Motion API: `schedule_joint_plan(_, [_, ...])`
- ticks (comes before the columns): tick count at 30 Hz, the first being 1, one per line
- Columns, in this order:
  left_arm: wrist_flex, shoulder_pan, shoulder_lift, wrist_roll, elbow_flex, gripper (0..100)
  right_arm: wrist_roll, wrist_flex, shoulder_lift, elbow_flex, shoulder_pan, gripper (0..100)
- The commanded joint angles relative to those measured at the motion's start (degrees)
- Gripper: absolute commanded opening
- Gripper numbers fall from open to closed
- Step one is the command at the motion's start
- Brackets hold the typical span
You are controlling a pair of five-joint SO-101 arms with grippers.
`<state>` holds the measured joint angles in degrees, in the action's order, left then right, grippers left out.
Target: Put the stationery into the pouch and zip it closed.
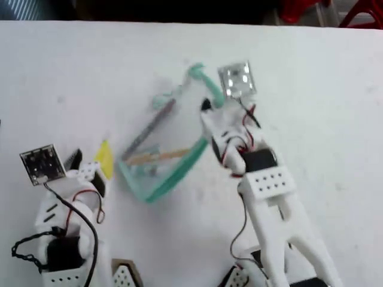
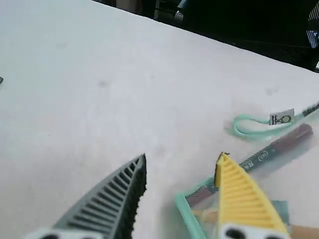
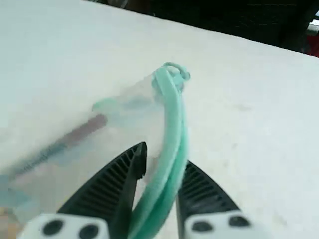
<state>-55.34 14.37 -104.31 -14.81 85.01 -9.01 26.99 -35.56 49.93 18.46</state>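
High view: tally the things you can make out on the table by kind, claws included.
Clear pouch with mint-green trim: 1
Slim writing tools, dark pen and tan wooden stick: 2
Claws, left claw and right claw: 2
Total: 5

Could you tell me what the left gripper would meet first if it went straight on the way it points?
Likely nothing: ahead of the open left gripper lies bare table; the pouch corner sits beside its yellow finger, though depth is unclear.
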Motion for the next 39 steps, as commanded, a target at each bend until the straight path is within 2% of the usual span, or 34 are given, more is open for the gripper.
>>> schedule_joint_plan(1, [1.8, 0.6, -0.4, -0.5, -0.5, 24, -13.8, -0.6, -6.7, 9.9, 1.5, 1.7])
schedule_joint_plan(4, [1.8, 0.6, -0.4, -0.5, -0.5, 24, -26.5, 0.4, -10.4, 17.2, 3.6, 1.7])
schedule_joint_plan(6, [1.8, 0.6, -0.4, -0.5, -0.5, 24, -29.4, 1.6, -11.6, 20.0, 1.9, 1.7])
schedule_joint_plan(11, [1.8, 0.6, -0.4, -0.5, -0.5, 24, -29.4, 2.0, -11.6, 21.5, -5.9, 1.8])
schedule_joint_plan(14, [1.8, 0.6, -0.4, -0.5, -0.5, 24, -29.8, 2.9, -10.8, 22.4, -7.1, 1.9])
schedule_joint_plan(20, [1.8, 0.6, -0.4, -0.5, -0.5, 24, -29.4, -1.5, -10.8, 22.5, -7.1, 2.4])
schedule_joint_plan(22, [1.8, 0.6, -0.4, -0.5, -0.5, 24, -29.5, -0.5, -10.8, 22.5, -7.4, 8.6])
schedule_joint_plan(25, [1.8, 0.6, -0.4, -0.5, -0.4, 24, -29.6, 5.1, -10.8, 22.5, -9.2, 26.3])
schedule_joint_plan(26, [1.8, 0.6, -0.4, -0.5, -0.4, 24, -29.9, 6.6, -10.9, 22.4, -9.9, 28.8])
schedule_joint_plan(34, [1.4, 0.5, -0.4, -0.2, -0.4, 24, -32.3, 15.3, -11.4, 14.5, -20.5, 28.4])
schedule_joint_plan(37, [-1.2, -2.5, -0.4, 9.6, -1.3, 23, -32.4, 18.4, -11.4, 9.6, -19.6, 23.8])
schedule_joint_plan(39, [-4.3, -7.0, 0.0, 20.2, -0.8, 22, -32.2, 19.4, -10.8, 6.6, -15.9, 10.8])
